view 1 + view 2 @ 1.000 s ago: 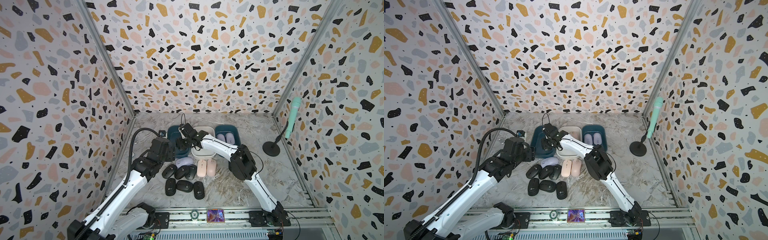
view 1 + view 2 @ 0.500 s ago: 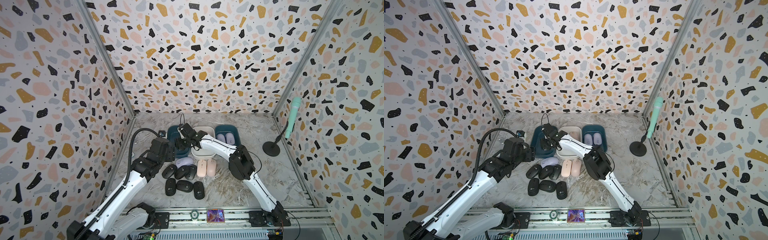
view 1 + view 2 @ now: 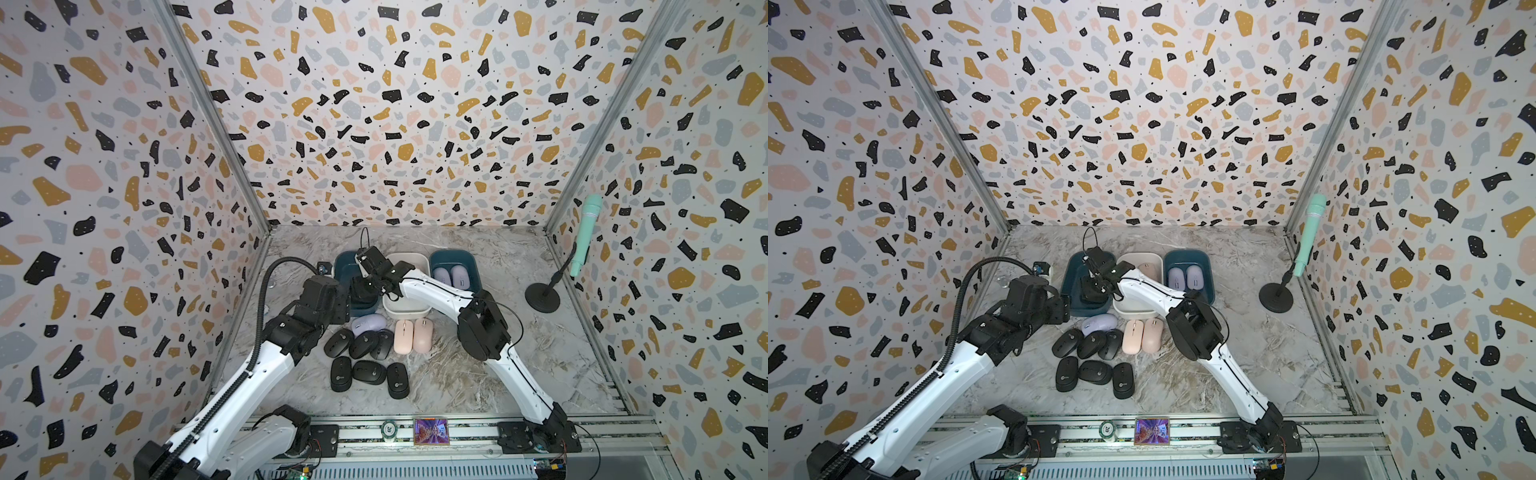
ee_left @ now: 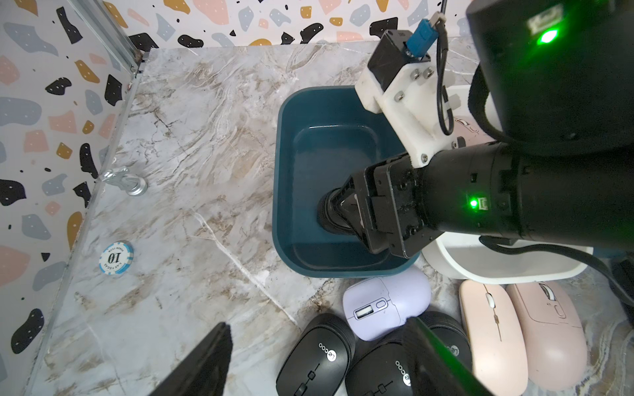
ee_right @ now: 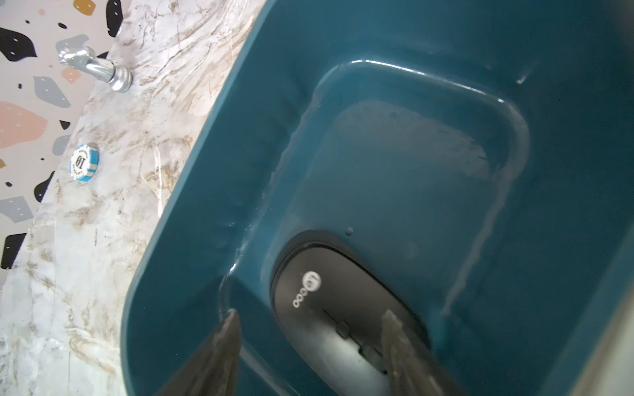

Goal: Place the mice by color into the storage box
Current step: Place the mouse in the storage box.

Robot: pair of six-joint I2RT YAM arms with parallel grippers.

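The storage box is a row of three bins: a teal bin (image 3: pixel 345 266), a white bin (image 3: pixel 405 307) and a second teal bin (image 3: pixel 453 257) that holds two lavender mice (image 3: pixel 451 276). My right gripper (image 5: pixel 310 313) reaches down into the first teal bin and is open. A black mouse (image 5: pixel 329 291) lies on that bin's floor between its fingers, with a gap on one side. My left gripper (image 4: pixel 319 356) hangs open and empty above the black mice (image 3: pixel 365 372) on the table. Beside them lie a lavender mouse (image 3: pixel 369 323) and two pink mice (image 3: pixel 413 336).
A mint microphone (image 3: pixel 584 237) on a black round stand (image 3: pixel 542 297) is at the right wall. A poker chip (image 4: pixel 116 257) and a small metal piece (image 4: pixel 125 181) lie by the left wall. Patterned walls close in three sides.
The right gripper's jaws have spread a little around the black mouse in the teal bin. The right arm has shifted slightly, and the left arm has stayed still.
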